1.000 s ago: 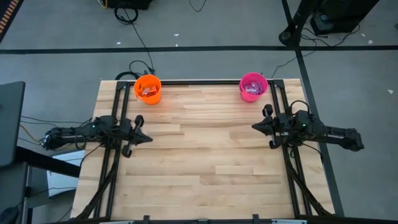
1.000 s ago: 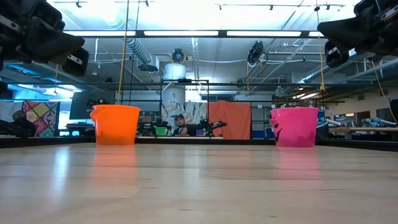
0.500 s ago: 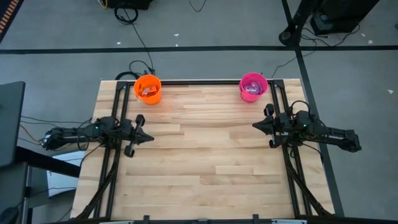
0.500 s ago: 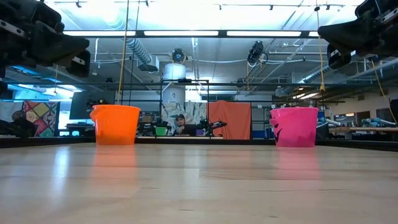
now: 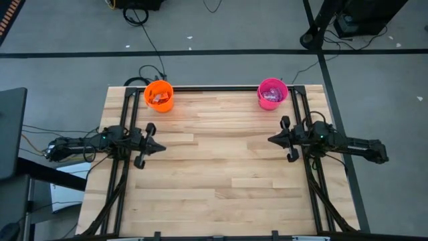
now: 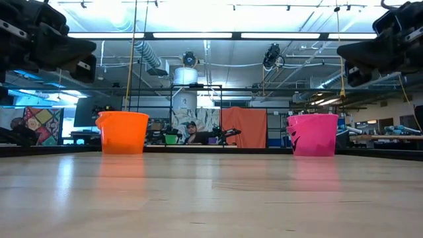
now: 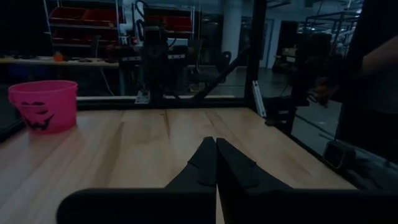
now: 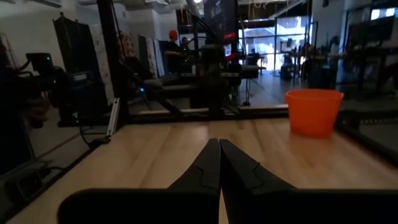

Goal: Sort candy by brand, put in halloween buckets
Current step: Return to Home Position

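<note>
End effectors (image 5: 162,148) (image 5: 269,139) x2 shut; orange bucket (image 5: 160,106), pink bucket (image 5: 269,104)

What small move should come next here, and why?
Probably just settle both arms at rest: the candy lies inside the orange bucket and pink bucket, none loose on the table, and the left gripper and right gripper hang at its sides, jaws shut.

Grey floor (image 5: 221,27) with black cables (image 5: 137,15) lying beyond a light wooden table (image 5: 214,174), long ceiling lamps (image 6: 192,35) shining above, a silver air duct (image 6: 149,56), an orange screen (image 6: 243,127) far behind, red shelves (image 7: 74,14) at one side, bright windows (image 8: 286,28) at the other.
</note>
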Robot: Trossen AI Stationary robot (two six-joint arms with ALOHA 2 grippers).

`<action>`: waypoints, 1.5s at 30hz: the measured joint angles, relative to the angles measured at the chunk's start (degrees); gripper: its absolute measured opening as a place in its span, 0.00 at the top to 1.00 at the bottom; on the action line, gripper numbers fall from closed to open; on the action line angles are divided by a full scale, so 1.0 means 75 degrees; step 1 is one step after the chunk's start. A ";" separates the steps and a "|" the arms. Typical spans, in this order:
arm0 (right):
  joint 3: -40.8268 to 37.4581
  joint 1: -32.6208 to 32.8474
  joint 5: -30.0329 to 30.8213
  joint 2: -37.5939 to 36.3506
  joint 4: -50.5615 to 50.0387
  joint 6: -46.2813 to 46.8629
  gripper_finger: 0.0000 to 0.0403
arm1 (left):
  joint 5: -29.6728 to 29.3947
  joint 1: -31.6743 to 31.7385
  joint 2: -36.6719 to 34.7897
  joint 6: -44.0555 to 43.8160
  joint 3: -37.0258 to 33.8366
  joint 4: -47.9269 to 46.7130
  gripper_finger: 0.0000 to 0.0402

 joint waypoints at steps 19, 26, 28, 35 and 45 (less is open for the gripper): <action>0.0000 -0.0006 0.0003 -0.0021 -0.0149 -0.0517 0.97 | 0.0006 -0.0006 0.0000 0.0422 -0.0003 0.0003 0.99; 0.0000 -0.0006 0.0371 -0.0021 -0.0107 -0.0520 0.94 | -0.0116 -0.0006 0.0000 0.0104 -0.0006 0.0099 0.99; 0.0000 -0.0006 0.0477 -0.0021 -0.0107 -0.0330 0.93 | -0.0196 0.0000 0.0000 -0.0579 -0.0006 0.0105 0.99; 0.0000 -0.0006 0.0469 -0.0021 -0.0110 -0.0112 0.92 | -0.0224 0.0000 0.0000 -0.1324 -0.0006 0.0119 0.99; 0.0000 -0.0006 0.0469 -0.0021 -0.0113 -0.0112 0.92 | -0.0224 0.0000 0.0000 -0.1326 -0.0009 0.0125 0.99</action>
